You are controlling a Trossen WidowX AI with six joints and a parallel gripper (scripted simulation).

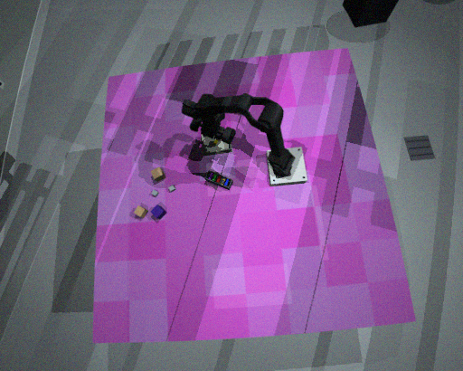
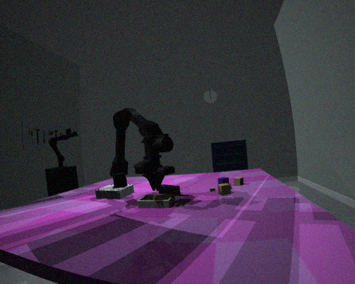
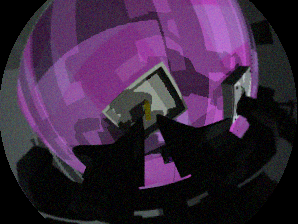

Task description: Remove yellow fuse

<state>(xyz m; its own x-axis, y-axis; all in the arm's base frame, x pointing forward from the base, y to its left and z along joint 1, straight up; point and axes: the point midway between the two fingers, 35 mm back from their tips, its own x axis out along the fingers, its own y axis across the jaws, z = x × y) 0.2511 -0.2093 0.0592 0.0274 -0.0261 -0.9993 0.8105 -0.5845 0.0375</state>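
The small yellow fuse [image 1: 215, 142] [image 2: 156, 197] [image 3: 147, 110] is inside the walls of the shallow, pale grey rectangular tray [image 1: 228, 151] [image 2: 156, 205] [image 3: 174, 85]; whether it touches the tray floor cannot be told. The black two-fingered claw [image 1: 217, 137] [image 2: 157, 189] [image 3: 149, 119] hangs over it, pointing down, its fingers slightly parted, a narrow gap between the tips. It has hold of nothing; whether a tip brushes the fuse is unclear.

The dark fuse block [image 1: 221, 181] [image 2: 170, 189], with coloured fuses in a row, lies near the tray, apart from it. The black arm [image 1: 276, 131] [image 2: 120, 145] stands on a white square base plate [image 1: 299, 156] [image 2: 106, 194].

The table top [image 1: 265, 276] [image 2: 265, 253] [image 3: 100, 60] is patched in magenta and violet, striped with shadow. Beyond, the grey room is dim, with a round wall clock [image 2: 210, 96], a dark blue panel [image 2: 229, 156] and another arm [image 2: 57, 149] on a dark stand [image 2: 62, 180].

Counted: one yellow fuse, one tray, one fuse block, two tan blocks [image 1: 157, 174] [image 2: 224, 189], one dark blue block [image 1: 158, 212] [image 2: 223, 181], two tiny pale grey pieces [image 1: 172, 188] [image 2: 212, 189]. The block's fuses are too small to count surely.
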